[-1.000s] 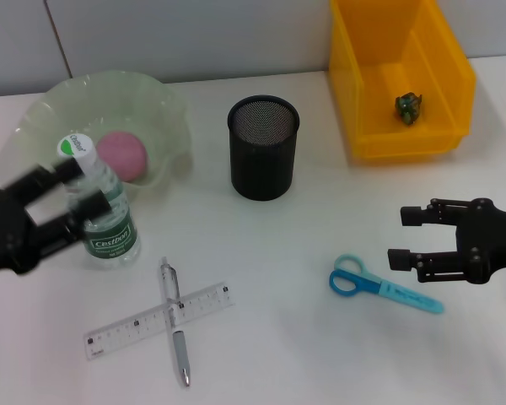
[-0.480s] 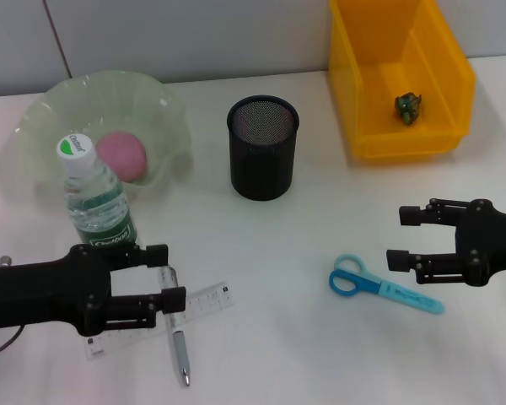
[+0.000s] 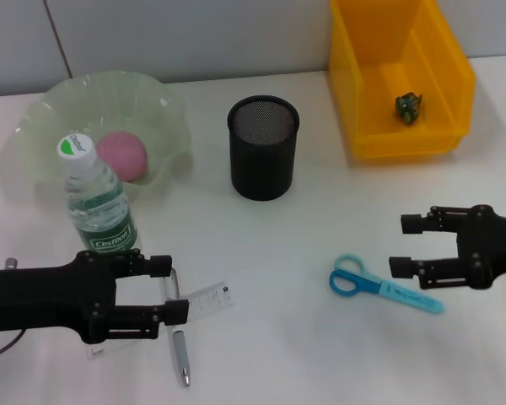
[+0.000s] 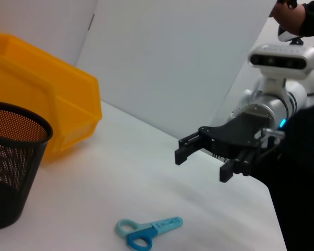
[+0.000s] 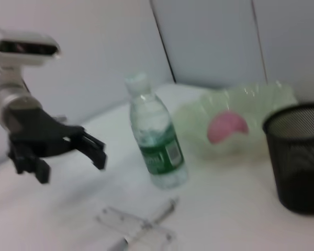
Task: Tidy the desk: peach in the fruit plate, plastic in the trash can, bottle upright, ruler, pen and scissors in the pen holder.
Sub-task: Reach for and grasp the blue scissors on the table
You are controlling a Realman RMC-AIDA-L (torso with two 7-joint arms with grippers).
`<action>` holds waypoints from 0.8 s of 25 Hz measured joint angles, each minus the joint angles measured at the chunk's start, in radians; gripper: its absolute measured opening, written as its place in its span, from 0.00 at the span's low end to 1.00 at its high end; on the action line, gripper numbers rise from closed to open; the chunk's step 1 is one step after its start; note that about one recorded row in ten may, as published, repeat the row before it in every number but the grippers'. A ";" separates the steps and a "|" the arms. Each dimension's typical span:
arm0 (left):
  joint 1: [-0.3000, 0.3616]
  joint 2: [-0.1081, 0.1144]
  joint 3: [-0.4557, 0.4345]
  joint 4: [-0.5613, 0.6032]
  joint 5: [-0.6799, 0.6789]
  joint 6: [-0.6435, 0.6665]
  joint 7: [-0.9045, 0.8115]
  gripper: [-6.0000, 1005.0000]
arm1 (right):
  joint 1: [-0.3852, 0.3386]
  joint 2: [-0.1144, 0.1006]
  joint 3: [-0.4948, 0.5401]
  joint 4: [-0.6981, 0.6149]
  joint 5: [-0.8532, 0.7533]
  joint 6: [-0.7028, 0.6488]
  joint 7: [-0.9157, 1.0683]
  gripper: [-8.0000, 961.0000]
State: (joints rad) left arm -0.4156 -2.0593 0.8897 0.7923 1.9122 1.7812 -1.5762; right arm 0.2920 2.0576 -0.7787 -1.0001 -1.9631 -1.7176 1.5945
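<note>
The left gripper (image 3: pixel 170 287), jaws wide, hovers over the crossed ruler (image 3: pixel 204 299) and pen (image 3: pixel 178 354); the upright bottle (image 3: pixel 97 207) stands just beyond. The right gripper (image 3: pixel 403 245), jaws wide, hangs right of the scissors (image 3: pixel 379 287).

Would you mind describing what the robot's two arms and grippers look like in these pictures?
Both are matte black. The left gripper and right gripper each have two straight, blocky parallel fingers on a boxy black palm. In the left wrist view, the right gripper joins a glossy white and silver cylindrical wrist with a small bluish light, and a white camera module sits above it.
</note>
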 joint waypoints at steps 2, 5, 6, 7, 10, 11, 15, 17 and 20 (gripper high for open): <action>-0.003 0.000 -0.002 0.001 0.001 -0.001 -0.002 0.81 | 0.018 0.004 -0.001 -0.064 -0.069 0.000 0.083 0.84; -0.008 0.000 -0.005 0.001 0.002 -0.007 -0.003 0.81 | 0.052 0.013 -0.003 -0.148 -0.160 -0.030 0.189 0.84; -0.009 -0.001 -0.005 0.001 0.002 -0.009 -0.004 0.81 | 0.061 0.016 -0.008 -0.174 -0.176 -0.042 0.221 0.84; -0.010 -0.001 -0.005 0.002 0.002 -0.011 -0.004 0.81 | 0.071 0.017 -0.016 -0.201 -0.190 -0.056 0.255 0.84; -0.011 -0.002 -0.006 0.002 0.002 -0.013 -0.002 0.81 | 0.101 0.015 -0.042 -0.269 -0.224 -0.088 0.353 0.84; -0.012 -0.002 -0.006 0.002 0.002 -0.013 -0.001 0.81 | 0.111 0.013 -0.050 -0.287 -0.247 -0.097 0.379 0.84; -0.018 -0.002 -0.008 0.002 0.002 -0.015 0.003 0.81 | 0.173 0.010 -0.083 -0.335 -0.390 -0.133 0.450 0.84; -0.019 -0.002 -0.009 0.002 0.002 -0.018 0.003 0.81 | 0.213 0.009 -0.094 -0.336 -0.467 -0.156 0.460 0.84; -0.020 -0.002 -0.009 0.002 0.001 -0.020 0.003 0.81 | 0.265 0.012 -0.112 -0.329 -0.549 -0.173 0.466 0.84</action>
State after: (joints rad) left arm -0.4357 -2.0617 0.8803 0.7947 1.9136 1.7612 -1.5732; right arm 0.5570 2.0692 -0.8904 -1.3288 -2.5121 -1.8910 2.0602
